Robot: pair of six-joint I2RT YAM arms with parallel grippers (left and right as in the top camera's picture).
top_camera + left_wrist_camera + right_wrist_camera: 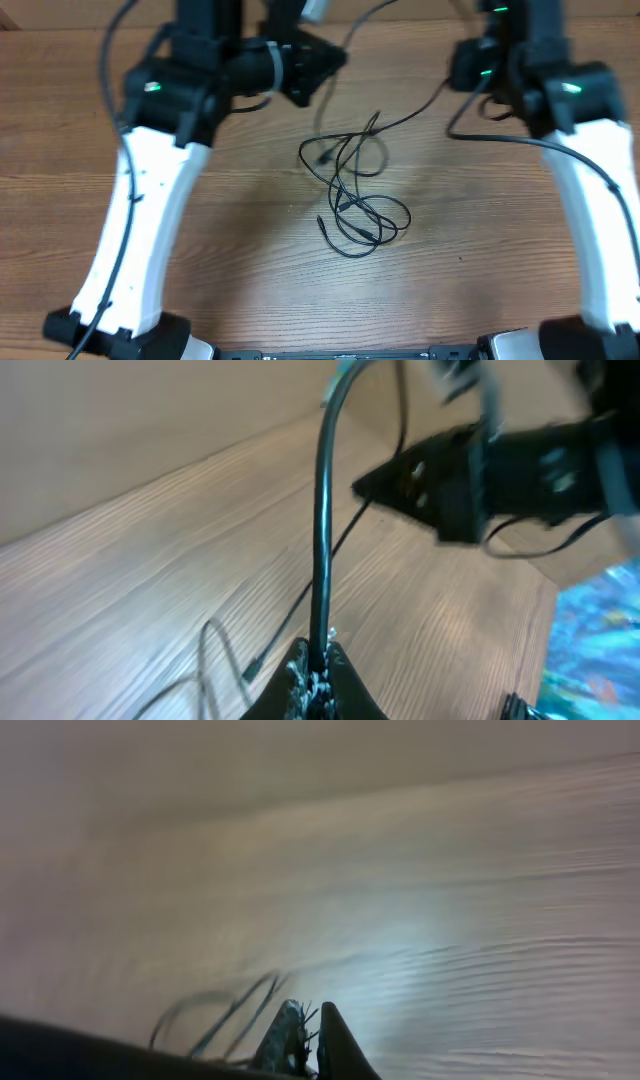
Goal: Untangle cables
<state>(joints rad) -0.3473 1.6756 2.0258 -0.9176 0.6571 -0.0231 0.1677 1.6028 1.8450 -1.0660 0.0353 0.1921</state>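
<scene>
The cables (352,190) are thin black cords lying in tangled loops on the wooden table's middle. My left gripper (325,62) is at the back, above and left of the tangle. In the left wrist view it (320,660) is shut on a black cable (322,510) that runs straight up from the jaws. My right gripper (468,68) is at the back right, and one strand (420,112) runs from the tangle up to it. In the right wrist view its jaws (308,1030) are pressed together with thin strands between them, and blurred loops (225,1010) lie to the left.
The wooden table (220,200) spreads around the tangle. Thicker black arm wires (520,142) hang off the right arm and along the left arm (115,270). The right gripper also shows in the left wrist view (450,480). A blue patterned surface (600,640) lies beyond the table edge.
</scene>
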